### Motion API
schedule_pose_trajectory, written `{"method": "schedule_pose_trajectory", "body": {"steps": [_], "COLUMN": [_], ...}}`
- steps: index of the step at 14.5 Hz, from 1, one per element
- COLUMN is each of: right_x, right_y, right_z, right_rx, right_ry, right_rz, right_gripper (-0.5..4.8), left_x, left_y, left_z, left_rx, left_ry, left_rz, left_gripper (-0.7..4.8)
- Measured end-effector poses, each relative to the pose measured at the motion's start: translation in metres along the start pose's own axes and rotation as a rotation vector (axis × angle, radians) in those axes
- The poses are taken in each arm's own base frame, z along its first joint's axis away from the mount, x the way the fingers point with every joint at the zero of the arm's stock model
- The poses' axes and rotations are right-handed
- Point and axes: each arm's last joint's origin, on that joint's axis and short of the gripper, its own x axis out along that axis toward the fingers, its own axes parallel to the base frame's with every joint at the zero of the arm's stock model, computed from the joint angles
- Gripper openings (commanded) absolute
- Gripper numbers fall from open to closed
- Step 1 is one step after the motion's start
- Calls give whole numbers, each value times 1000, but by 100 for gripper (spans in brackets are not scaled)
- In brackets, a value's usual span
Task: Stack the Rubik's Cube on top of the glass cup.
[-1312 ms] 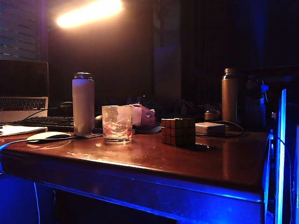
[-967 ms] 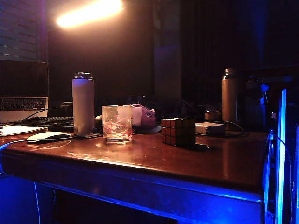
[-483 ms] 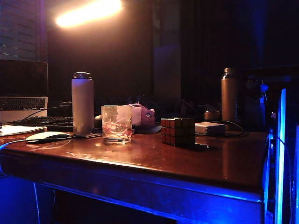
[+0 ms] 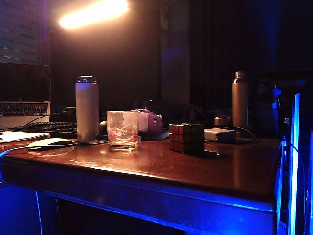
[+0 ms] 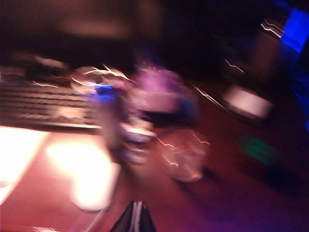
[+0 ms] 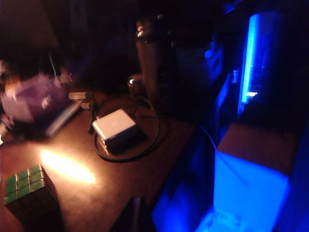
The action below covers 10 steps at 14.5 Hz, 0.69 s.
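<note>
Cube (image 4: 186, 138): set on the table (image 4: 205, 171) just beside the cup (image 4: 122, 129), not yet lifted.
Left gripper (image 5: 134, 221): tips seen pressed together, nothing held, above the table.
Right gripper (image 6: 135, 215): shut, nothing held, high above the table.

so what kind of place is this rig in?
Probably a dim home or office desk, not a lab bench. A laptop and keyboard sit at the back left, a mouse lies on the wooden table, and a white box with a cable lies behind the Rubik's Cube.
</note>
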Motion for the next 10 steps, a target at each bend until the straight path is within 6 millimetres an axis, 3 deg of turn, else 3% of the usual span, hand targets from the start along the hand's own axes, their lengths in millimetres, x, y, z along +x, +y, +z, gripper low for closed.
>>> {"method": "schedule_pose_trajectory", "body": {"steps": [2, 5, 7, 10], "right_x": [36, 106, 159, 213], "right_y": [8, 26, 55, 96], "right_z": [28, 53, 52, 29], "right_rx": [-70, -100, -174, -205], "right_ry": [83, 227, 286, 380], "right_rz": [85, 215, 347, 439], "right_gripper": [-1, -1, -1, 0], "left_x": [14, 30, 32, 32], "left_y": [4, 4, 5, 5], "left_z": [22, 24, 24, 23], "left_rx": [5, -21, -24, -26], "left_ry": [129, 234, 243, 245], "left_rz": [-159, -214, -215, -216], "left_gripper": [17, 17, 17, 17]}}
